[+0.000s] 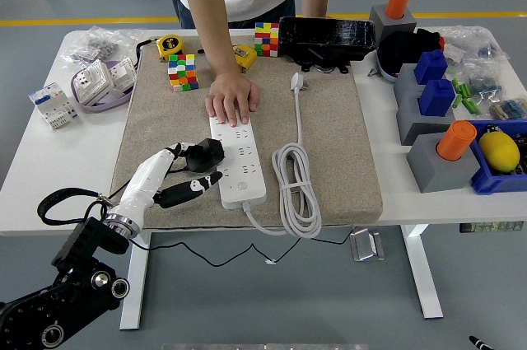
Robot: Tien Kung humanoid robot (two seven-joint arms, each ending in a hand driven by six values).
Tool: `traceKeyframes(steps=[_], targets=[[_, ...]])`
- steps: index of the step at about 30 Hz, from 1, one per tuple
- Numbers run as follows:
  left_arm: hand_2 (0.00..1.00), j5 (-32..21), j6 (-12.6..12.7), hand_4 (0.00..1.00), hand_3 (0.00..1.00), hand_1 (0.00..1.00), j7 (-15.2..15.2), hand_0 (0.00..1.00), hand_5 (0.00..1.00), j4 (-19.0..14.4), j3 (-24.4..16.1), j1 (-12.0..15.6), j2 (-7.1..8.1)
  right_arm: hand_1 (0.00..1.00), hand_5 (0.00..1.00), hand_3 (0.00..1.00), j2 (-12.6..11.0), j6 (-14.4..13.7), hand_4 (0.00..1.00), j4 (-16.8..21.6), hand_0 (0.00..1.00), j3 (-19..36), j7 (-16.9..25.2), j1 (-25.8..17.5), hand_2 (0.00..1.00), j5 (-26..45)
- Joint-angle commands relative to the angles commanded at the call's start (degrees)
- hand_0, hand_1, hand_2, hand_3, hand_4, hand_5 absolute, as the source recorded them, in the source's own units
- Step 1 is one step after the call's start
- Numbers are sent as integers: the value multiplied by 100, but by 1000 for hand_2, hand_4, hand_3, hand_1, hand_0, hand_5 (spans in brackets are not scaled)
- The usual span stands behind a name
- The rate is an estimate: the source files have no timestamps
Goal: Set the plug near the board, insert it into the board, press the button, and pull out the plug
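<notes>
left hand (177, 173) reaches in from lower left over the grey mat (329, 152), white-shelled forearm, black fingers. fingers curled around the black plug (204, 155); thumb stretched out below it, tip touching the left edge of the board (237, 161). plug sits at the board's left edge, about mid-length, slightly tilted; cannot tell whether its pins are in a socket. a thin black cord (206, 253) hangs below the bench's (33, 161) near edge.

board is a white power strip lying lengthwise on the mat, far end toward the person. its button is at the near end, untouched. the board's white cable (296, 189) lies coiled just right of it, with its white plug end (296, 81) farther up the mat.

person stands at the far side; one hand (232, 96) rests flat, palm down, on the board's far end.

right hand not in view but for a black fingertip at the bottom right edge.

other items: two colour cubes, one (183, 72) on the mat's far left corner and one (267, 38) at the far edge; a yellow tape measure (169, 45); a black box (326, 37) at the far edge; grey blocks with orange pegs (455, 140) and blue blocks (434, 96) at right; small packages (53, 105) at left.
</notes>
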Motion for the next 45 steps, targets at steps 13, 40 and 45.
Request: traceKeyframes(steps=[13,40,45], targets=[[809,82,-59,912,793,819,94,790,725,94,192,-244,-77,641,493,553,5,1,948,0,607,-4,-1,-5,656,5],[799,252,-165,902,782,815,214,786,719,96,781,-890,-245,641,492,553,-11,2,948,17,607,-3,5,-3,655,12],[795,263,-178,902,779,811,222,783,719,83,836,-935,-254,641,492,553,-9,0,948,17,607,8,8,-3,655,12]])
